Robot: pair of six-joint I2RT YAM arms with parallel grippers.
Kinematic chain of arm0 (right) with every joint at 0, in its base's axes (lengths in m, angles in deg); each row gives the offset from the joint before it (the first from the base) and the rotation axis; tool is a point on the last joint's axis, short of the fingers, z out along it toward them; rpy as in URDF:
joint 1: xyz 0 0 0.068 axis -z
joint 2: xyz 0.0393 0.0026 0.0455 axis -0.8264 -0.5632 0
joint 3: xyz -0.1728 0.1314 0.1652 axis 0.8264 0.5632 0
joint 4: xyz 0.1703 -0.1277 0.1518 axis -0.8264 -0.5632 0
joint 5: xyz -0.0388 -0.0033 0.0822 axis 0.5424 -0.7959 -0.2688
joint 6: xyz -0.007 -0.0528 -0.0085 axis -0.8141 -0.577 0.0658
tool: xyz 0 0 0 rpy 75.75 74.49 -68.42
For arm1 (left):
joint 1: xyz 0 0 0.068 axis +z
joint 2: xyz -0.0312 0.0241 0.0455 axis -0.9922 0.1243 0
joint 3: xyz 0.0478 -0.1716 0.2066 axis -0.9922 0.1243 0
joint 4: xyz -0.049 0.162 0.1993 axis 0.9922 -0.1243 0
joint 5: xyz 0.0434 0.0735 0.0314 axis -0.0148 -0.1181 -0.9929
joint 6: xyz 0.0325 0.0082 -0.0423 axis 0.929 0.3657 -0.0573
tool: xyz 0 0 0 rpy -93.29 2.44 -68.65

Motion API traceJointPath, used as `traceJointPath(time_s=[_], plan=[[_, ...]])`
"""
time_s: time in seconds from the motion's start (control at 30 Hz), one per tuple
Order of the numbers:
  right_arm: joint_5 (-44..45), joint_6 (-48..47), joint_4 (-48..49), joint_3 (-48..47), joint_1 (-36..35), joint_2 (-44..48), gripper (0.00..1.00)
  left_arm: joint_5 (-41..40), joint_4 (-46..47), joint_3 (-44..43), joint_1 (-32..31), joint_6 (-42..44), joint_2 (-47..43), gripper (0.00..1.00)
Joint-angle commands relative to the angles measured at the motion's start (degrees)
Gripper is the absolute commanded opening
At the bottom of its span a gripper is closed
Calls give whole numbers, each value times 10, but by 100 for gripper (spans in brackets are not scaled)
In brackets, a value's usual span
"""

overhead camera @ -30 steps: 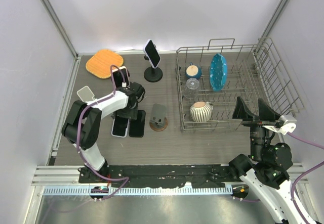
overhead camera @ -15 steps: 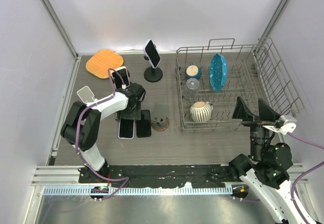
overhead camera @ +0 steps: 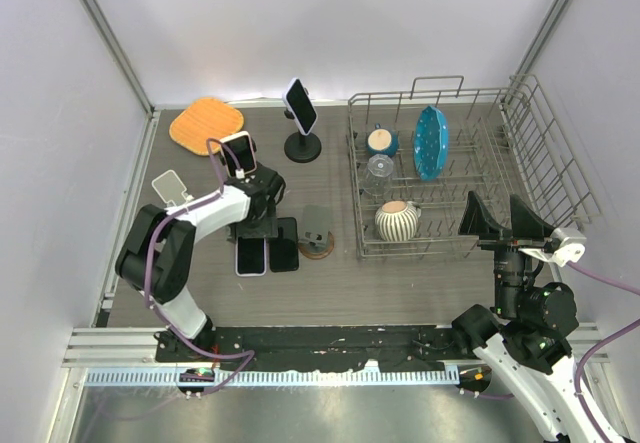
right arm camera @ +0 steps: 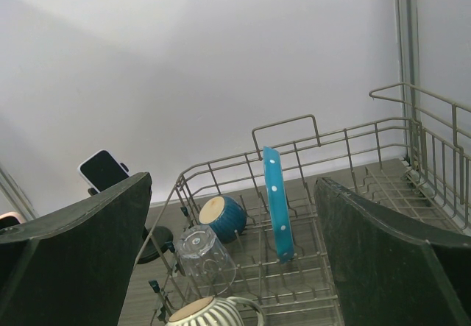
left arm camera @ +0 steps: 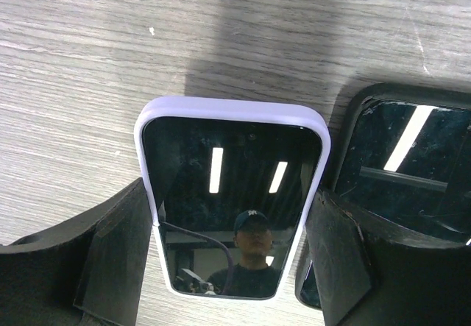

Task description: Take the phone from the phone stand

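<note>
Lavender-cased phone (left arm camera: 232, 164) is lying low, centre-left of the top view. The left gripper (left arm camera: 232, 219) is spreading wide and appears to be clamping its long edges. A black phone (overhead camera: 313, 229) is sitting just to its right.

A robotics lab cell is being indicated, as a wood-grain bench (overhead camera: 400, 283) is being boxed in by plain white panels (overhead camera: 330, 23) and aluminium framing rails (overhead camera: 108, 38).

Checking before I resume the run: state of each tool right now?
Left tool: closed on the lilac phone lying on the table.
Right tool: open, holding nothing.
</note>
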Motion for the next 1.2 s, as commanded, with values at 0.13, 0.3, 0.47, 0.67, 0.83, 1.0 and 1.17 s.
traceJointPath(time_s=[0.13,0.3,0.47,0.67,0.83,1.0,1.17], plan=[[2,-4,17,-11,-4,4,98,28,41,26,11,-26,-54,78],[2,-4,16,-13,-3,4,98,26,44,34,21,-23,-78,87],[0,-5,15,-13,-4,4,98,27,53,48,34,-24,-106,99],[0,-4,15,-13,-4,5,98,26,75,82,43,-49,-157,100],[0,-4,14,-14,-4,5,98,91,146,168,98,-99,-242,100],[-2,-5,14,-14,-3,5,97,127,226,255,119,-128,-310,99],[-2,-4,14,-14,-4,4,97,143,253,266,122,-134,-293,97]])
